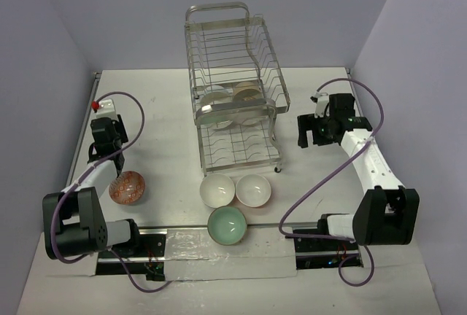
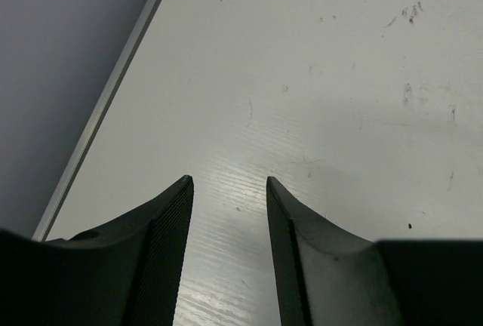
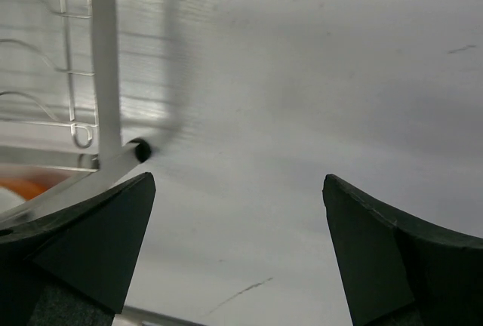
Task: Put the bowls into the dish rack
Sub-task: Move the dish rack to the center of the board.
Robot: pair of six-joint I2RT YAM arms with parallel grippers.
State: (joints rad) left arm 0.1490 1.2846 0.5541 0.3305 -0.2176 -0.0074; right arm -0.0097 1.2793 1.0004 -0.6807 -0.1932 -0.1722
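The silver wire dish rack [image 1: 232, 45] stands at the table's middle back, with several bowls [image 1: 217, 99] in its lower tier. In front of it on the table sit two white bowls [image 1: 217, 189] [image 1: 253, 189] and a mint green bowl [image 1: 227, 226]. An orange-red patterned bowl [image 1: 128, 187] sits at the left. My left gripper [image 1: 109, 134] [image 2: 229, 180] hangs beyond that bowl, apart from it, open over bare table. Right of the rack, my right gripper [image 1: 312, 129] [image 3: 238, 179] is wide open and holds nothing. A rack leg [image 3: 106, 77] shows at its left.
The table's metal edge strip [image 2: 113, 92] and the grey wall run close along the left of my left gripper. Purple cables [image 1: 321, 184] loop over the table by both arms. Both arm bases sit at the near edge.
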